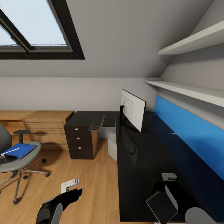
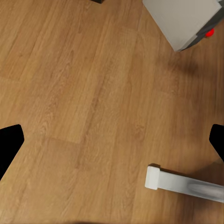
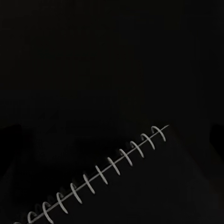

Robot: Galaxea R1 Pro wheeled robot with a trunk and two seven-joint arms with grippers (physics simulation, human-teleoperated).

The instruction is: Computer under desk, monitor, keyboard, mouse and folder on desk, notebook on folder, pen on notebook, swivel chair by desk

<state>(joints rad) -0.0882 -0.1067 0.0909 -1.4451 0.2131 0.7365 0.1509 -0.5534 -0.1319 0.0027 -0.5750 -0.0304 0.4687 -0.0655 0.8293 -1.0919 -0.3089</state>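
Notebook first: we are seeing it nearest to us on the black desk, its dark cover tilted under our right gripper, and the right wrist view is showing its white spiral binding against the dark top. The right gripper is not holding it, and its fingers are standing wide apart. Our left gripper is hanging over the wood floor beside the desk; in the left wrist view its dark fingertips are sitting at opposite edges, spread wide with nothing between them, above a white desk leg and a corner of the computer with its red light.

Moving outward, we are finding the chair standing off to the left, well apart from the desk, carrying the blue folder on its seat with the white pen lying on it. The mouse is resting on the desk just in front of the monitor, which is standing upright, white back toward us. The keyboard is lying farther back on the desk's left wing above a dark drawer unit. A blue panel is running along the desk's right side beneath two shelves, and a skylight is showing at upper left.
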